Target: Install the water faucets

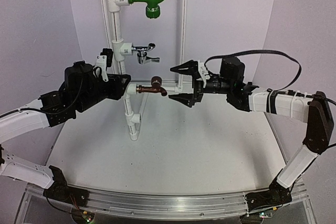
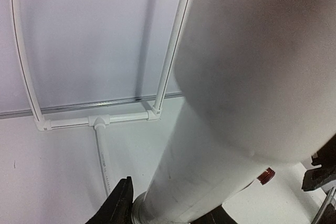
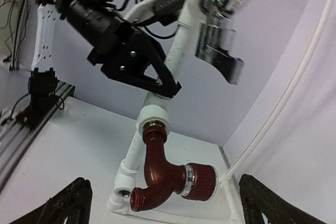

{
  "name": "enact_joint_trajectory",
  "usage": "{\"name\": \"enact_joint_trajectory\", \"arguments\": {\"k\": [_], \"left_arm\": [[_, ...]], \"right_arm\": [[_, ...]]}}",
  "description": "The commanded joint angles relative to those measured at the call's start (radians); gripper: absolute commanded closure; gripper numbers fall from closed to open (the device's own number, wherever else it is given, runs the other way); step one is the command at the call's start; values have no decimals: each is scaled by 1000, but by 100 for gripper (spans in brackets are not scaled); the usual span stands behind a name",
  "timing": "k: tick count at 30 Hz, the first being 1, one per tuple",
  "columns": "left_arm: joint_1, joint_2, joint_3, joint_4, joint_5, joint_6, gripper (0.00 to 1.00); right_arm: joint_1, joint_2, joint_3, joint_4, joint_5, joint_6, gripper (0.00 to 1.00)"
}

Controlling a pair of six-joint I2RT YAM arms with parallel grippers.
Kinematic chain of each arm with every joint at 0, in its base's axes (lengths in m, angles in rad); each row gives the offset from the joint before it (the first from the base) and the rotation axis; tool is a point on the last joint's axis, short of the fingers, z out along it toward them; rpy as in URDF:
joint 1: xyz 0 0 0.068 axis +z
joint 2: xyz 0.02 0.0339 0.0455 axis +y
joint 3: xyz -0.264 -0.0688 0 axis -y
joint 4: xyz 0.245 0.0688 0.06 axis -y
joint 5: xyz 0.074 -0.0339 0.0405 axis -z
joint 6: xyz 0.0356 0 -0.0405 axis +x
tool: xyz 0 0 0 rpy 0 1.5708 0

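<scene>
The dark reddish-brown faucet (image 1: 155, 88) with a round ribbed knob is seated in a white tee fitting (image 1: 131, 88) of the white plastic pipe upright (image 1: 118, 30). A brass-coloured thread is seen at the joint. The shiny chrome lever faucet (image 1: 144, 52) is mounted in the tee above it, and a green plastic faucet (image 1: 152, 1) in the tee higher still.

The right gripper (image 1: 171, 83) is spread wide just beside the brown faucet's spout, apart from it. The left gripper (image 1: 125, 85) is pressed onto the pipe upright at the brown faucet's tee.

The knob's ribbing and its metal collar are shown only by the right wrist view. In the left wrist view the picture is filled by the blurred pipe, and only a red edge of that faucet is caught. The pipe frame is set on a white table (image 1: 184, 145).
</scene>
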Motion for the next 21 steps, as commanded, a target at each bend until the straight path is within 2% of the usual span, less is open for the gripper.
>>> {"name": "enact_joint_trajectory", "arguments": {"k": [1,10,15,21], "left_arm": [[-42,9,-7,-25,183,-107,100],[-42,0,-6,-32,183,-106,100],[-42,-2,-2,-37,184,-106,100],[-43,6,5,-40,188,-106,100]], "right_arm": [[2,35,47,3,-140,-391,5],[3,139,158,2,-175,-497,9],[5,178,198,-20,-157,-544,19],[20,202,227,-55,-157,-589,21]]}}
